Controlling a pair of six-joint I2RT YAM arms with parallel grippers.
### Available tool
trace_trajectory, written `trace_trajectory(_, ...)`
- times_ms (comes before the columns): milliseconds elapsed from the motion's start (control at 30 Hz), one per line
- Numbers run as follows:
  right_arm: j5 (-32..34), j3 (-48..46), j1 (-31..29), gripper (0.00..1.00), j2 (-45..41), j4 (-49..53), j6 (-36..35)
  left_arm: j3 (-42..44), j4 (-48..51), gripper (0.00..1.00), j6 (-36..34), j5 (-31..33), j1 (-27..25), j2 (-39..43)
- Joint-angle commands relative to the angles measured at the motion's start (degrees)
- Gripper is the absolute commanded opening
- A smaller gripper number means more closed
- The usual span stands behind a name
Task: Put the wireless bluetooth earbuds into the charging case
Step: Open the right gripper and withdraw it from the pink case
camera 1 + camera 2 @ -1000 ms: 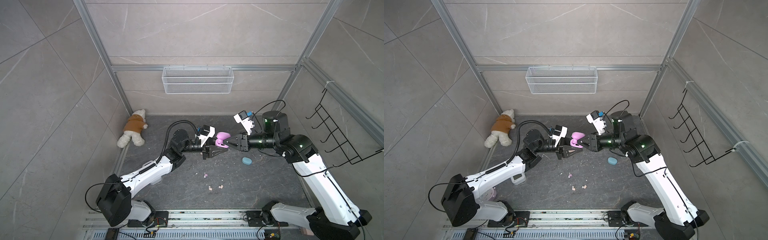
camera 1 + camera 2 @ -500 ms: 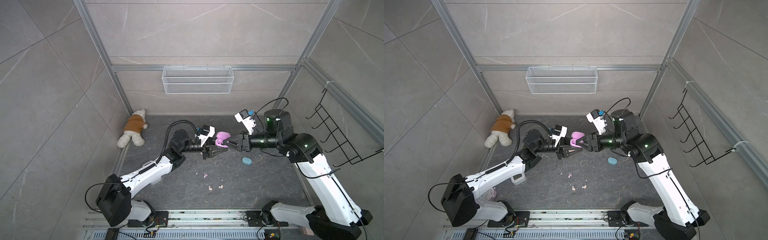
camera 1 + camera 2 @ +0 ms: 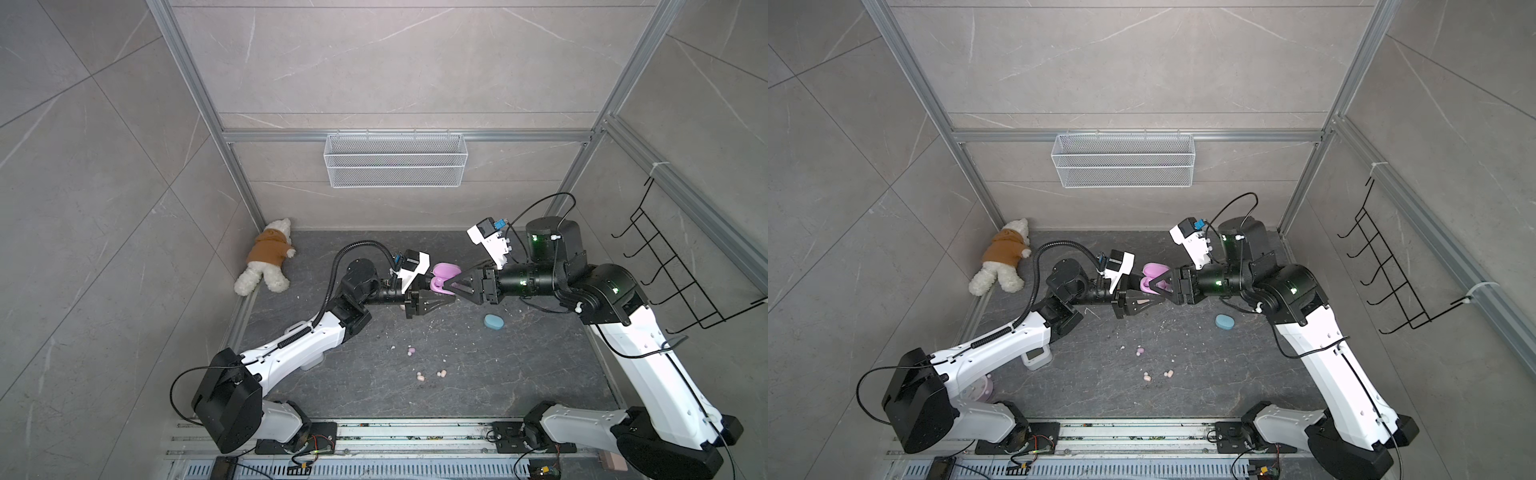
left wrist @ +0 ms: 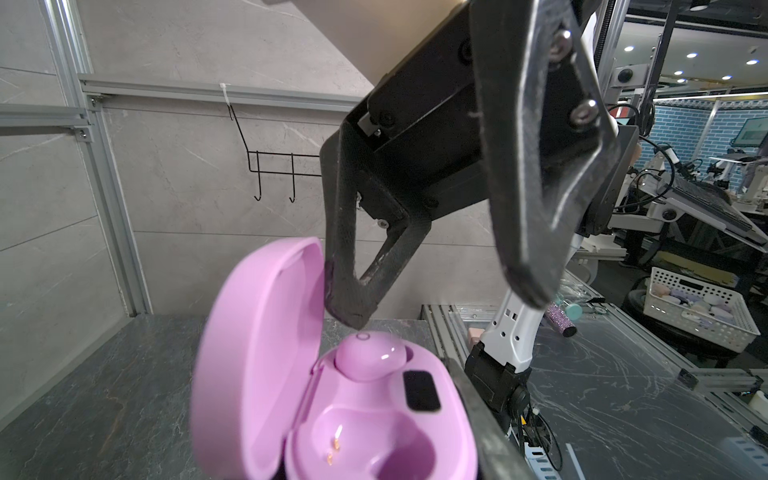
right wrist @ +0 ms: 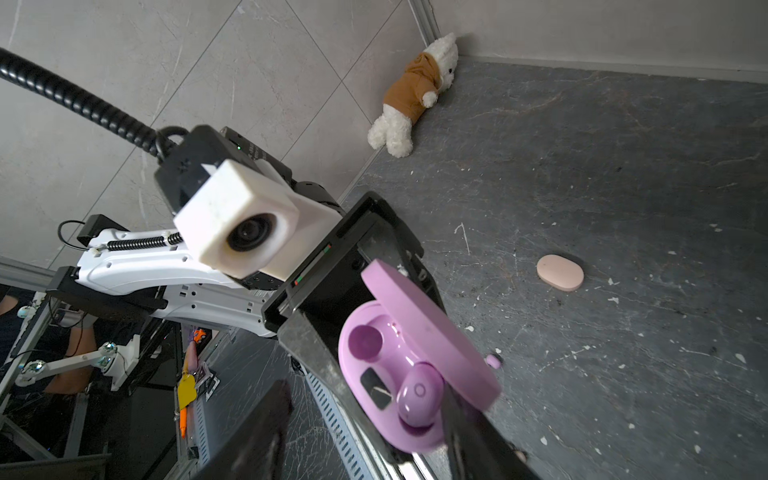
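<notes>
The left gripper (image 3: 1148, 291) holds the pink charging case (image 4: 257, 353) up off the floor, its jaws squeezed tight on the bottom half. The lid (image 5: 419, 307) stands open. One pink earbud (image 4: 368, 357) sits in a pocket of the case, and the pocket next to it has nothing in it.

The right gripper (image 3: 448, 287) reaches in from the other side with its jaws apart and nothing between them. One fingertip (image 4: 349, 307) hangs just above the seated earbud, right beside the lid. I cannot tell if it touches.

Down on the dark floor (image 3: 519, 374), in front of the two grippers, lie three loose buds: a pink bud (image 3: 410, 351), a peach bud (image 3: 420, 377) and a second peach bud (image 3: 442, 373). A blue case (image 3: 493, 322) lies shut near the right arm. A teddy bear (image 3: 268, 259) lies in the far corner.
</notes>
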State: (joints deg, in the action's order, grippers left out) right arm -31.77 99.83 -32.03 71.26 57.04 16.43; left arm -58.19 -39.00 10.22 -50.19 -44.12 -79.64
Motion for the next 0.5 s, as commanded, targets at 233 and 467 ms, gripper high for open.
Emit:
trace_trajectory(233,-1.42,2.64,-0.38,0.66,-1.27,1.94,-1.22,-1.06,-0.31,0.03,-4.29,1.22,-0.19,2.32)
trace_trajectory(467,-3.22,-0.17,-0.59,0.67,-4.87,4.33,-0.34,2.89,-0.84,0.03,-3.18,5.39,4.91,3.64)
